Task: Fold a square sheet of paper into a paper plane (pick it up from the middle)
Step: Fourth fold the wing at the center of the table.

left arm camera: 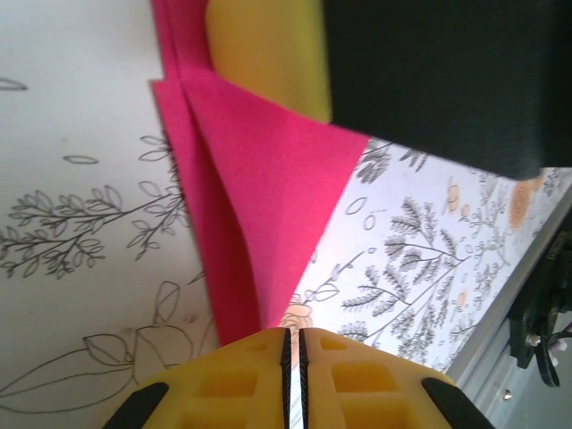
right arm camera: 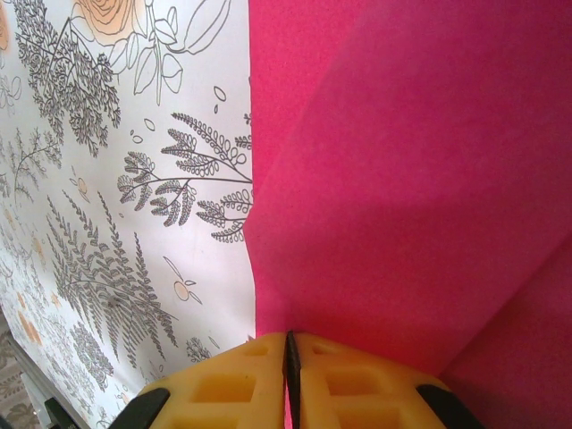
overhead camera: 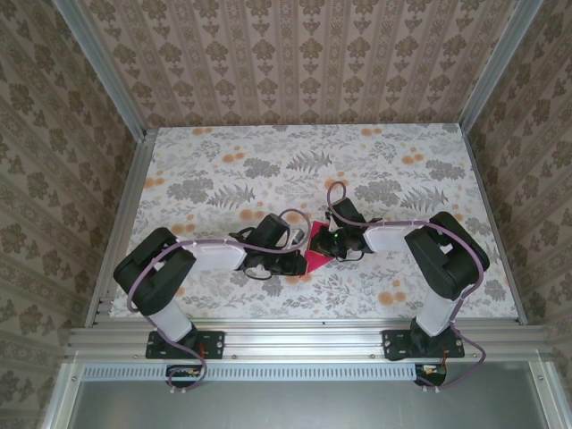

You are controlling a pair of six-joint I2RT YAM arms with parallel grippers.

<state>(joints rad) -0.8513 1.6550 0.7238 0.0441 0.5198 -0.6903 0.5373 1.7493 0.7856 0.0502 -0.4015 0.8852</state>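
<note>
Left gripper (left arm camera: 292, 349) is slightly open at folded corner of square sheet of paper (left arm camera: 268, 188); right gripper (right arm camera: 290, 350) clamps another edge, likely steadying sheet on table (overhead camera: 223, 161) for creasing.

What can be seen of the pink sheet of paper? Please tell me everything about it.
The sheet of paper is thin, plain and matte, of a magenta-pink colour. It is partly folded: the left wrist view shows overlapping flaps, a sharp crease and a pointed corner. It sits about midway across the flowered tablecloth, bowed rather than flat. The right claw is closed on an edge of it; the left claw, on the opposite side, is still slightly open.
</note>
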